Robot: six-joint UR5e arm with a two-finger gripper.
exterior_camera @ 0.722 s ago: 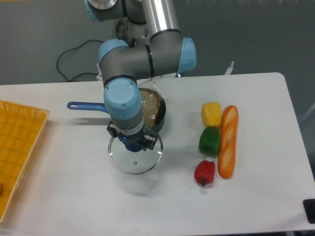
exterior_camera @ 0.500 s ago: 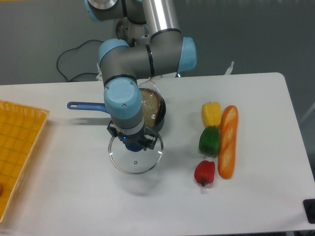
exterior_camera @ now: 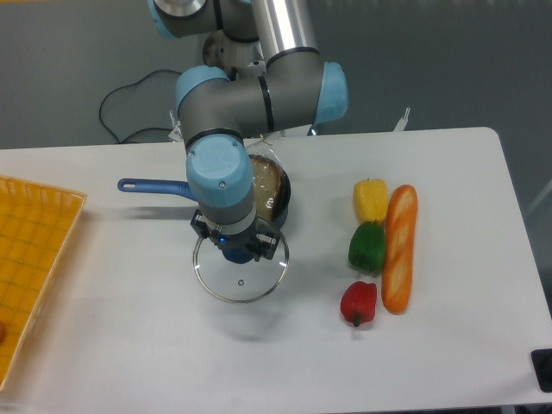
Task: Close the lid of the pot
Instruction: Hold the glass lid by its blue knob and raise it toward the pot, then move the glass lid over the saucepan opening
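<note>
so the pincer [exterior_camera: 235, 251] slid a touch to the right, and the pot lid [exterior_camera: 241, 269] it's holding went along, edging closer to the pot [exterior_camera: 274, 198].

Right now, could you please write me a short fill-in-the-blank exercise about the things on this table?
1. The pot has a long handle of ____ colour.
2. The pot lid is made of clear ____.
3. Between the yellow pepper and the red pepper lies a ____ pepper.
4. The bread loaf lies just to the ____ of the peppers in the picture.

Missing words: blue; glass; green; right
</note>
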